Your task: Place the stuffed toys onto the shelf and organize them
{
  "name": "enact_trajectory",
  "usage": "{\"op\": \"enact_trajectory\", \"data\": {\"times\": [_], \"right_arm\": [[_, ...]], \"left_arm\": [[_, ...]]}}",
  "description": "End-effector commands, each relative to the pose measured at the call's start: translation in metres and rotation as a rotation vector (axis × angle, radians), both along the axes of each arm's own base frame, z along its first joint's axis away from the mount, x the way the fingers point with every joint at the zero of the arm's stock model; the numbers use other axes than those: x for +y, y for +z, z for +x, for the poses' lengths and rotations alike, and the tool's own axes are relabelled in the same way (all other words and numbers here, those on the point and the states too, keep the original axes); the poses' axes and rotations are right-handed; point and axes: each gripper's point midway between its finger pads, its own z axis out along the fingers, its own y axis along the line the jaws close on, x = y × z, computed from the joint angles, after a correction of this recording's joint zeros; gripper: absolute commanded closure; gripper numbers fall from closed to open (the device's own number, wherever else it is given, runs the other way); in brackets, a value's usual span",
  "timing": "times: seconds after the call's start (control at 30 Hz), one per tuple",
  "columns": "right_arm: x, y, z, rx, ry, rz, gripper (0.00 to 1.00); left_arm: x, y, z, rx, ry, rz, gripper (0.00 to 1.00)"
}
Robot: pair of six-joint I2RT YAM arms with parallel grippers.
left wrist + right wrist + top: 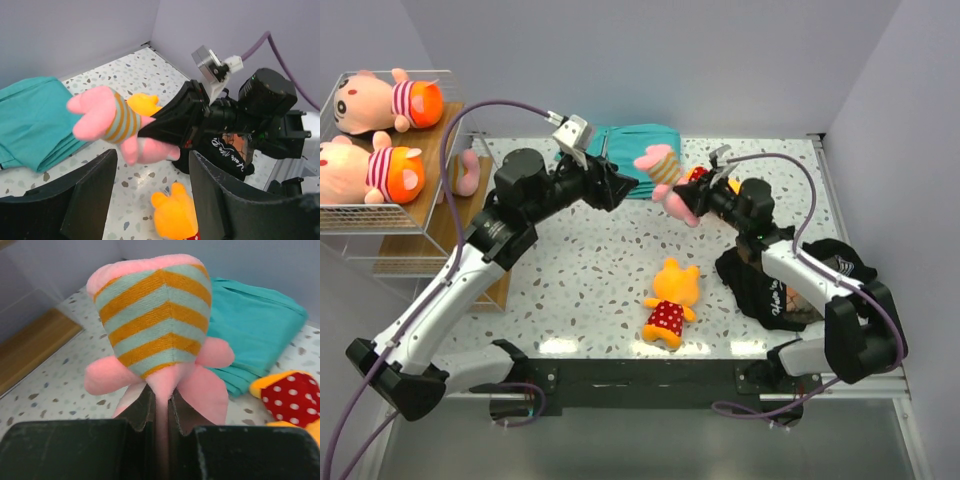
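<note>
Above the middle of the counter (590, 280), a pink toy (660, 168) is held clamped in the right hand (688, 203), evidently for handover, since the left hand (618, 186) is presented just beside it with fingers (87, 200) apart and the shelf (448, 215) is sited at far left.

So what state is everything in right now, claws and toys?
left gripper: open, empty.
right gripper: shut on the pink striped doll.
pink striped doll: held off the table.
orange doll in dotted dress: lying on the table.
two pink dolls: lying in the top basket of the shelf.
teal cloth: folded.
</note>
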Motion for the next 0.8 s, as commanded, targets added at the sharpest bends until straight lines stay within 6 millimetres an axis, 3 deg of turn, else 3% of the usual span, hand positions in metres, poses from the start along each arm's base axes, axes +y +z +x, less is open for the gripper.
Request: {"op": "enact_trajectory", "data": {"times": [0.0, 0.07, 0.37, 0.6, 0.77], "right_arm": [[0.02, 0.092, -0.051, -0.397, 0.219, 0.21, 1.0], [0.019, 0.109, -0.072, -0.481, 0.272, 0.254, 1.0], [0.028, 0.12, -0.122, -0.659, 0.478, 0.329, 1.0], [0.03, 0.126, -0.125, -0.694, 0.483, 0.32, 1.0], [0.026, 0.132, -0.127, -0.719, 0.456, 0.326, 1.0]], "left_arm": [[-0.016, 0.023, 0.001, 0.022, -0.055, -0.078, 0.36], [-0.017, 0.03, 0.004, 0.017, -0.049, -0.082, 0.36], [-0.023, 0.041, 0.017, 0.051, -0.03, -0.104, 0.38], [-0.025, 0.028, 0.019, 0.111, -0.032, -0.111, 0.39], [-0.008, 0.01, 0.032, 0.154, 0.055, -0.092, 0.32]]}}
